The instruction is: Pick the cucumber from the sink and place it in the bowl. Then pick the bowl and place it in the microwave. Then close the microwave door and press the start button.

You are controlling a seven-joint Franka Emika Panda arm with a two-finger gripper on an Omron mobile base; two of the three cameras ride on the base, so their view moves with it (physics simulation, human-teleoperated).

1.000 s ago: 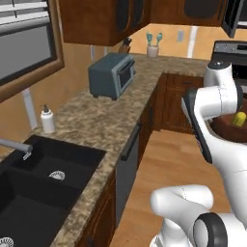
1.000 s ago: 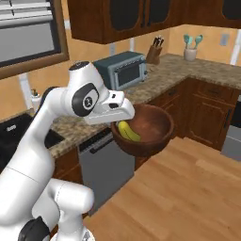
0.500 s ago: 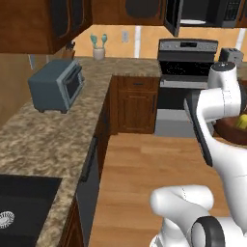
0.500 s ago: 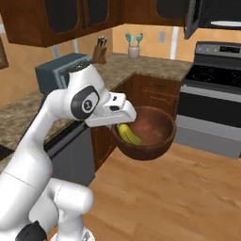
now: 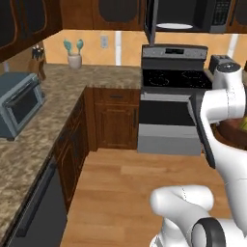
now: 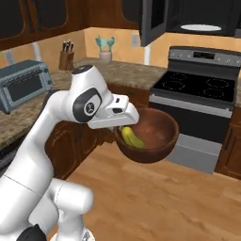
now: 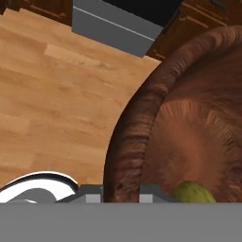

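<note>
My gripper [image 6: 120, 128] is shut on the near rim of the dark-brown wooden bowl [image 6: 149, 135] and holds it in the air over the wooden floor. The yellow-green cucumber [image 6: 132, 138] lies inside the bowl near the gripper. In the hand view the thick bowl rim [image 7: 126, 142] runs between my fingertips [image 7: 150, 191], and the cucumber's end [image 7: 191, 193] peeks out at the bottom. The bowl's edge [image 5: 232, 136] sits behind my arm. The black microwave [image 6: 202, 19] hangs above the stove with its door [image 6: 153, 21] swung open and its white plate [image 6: 207, 27] showing. The sink is out of view.
A black stove [image 6: 202, 89] with ring burners stands below the microwave. A grey toaster oven [image 5: 19, 103] sits on the granite counter [image 5: 53, 120] at left. A knife block [image 6: 66, 55] and a utensil holder [image 5: 74, 55] stand at the back. Wooden floor [image 5: 120, 188] lies open ahead.
The whole picture has shifted as the base turned: the sink has left the views and the stove and microwave have come in. The bowl with the cucumber stays in my gripper.
</note>
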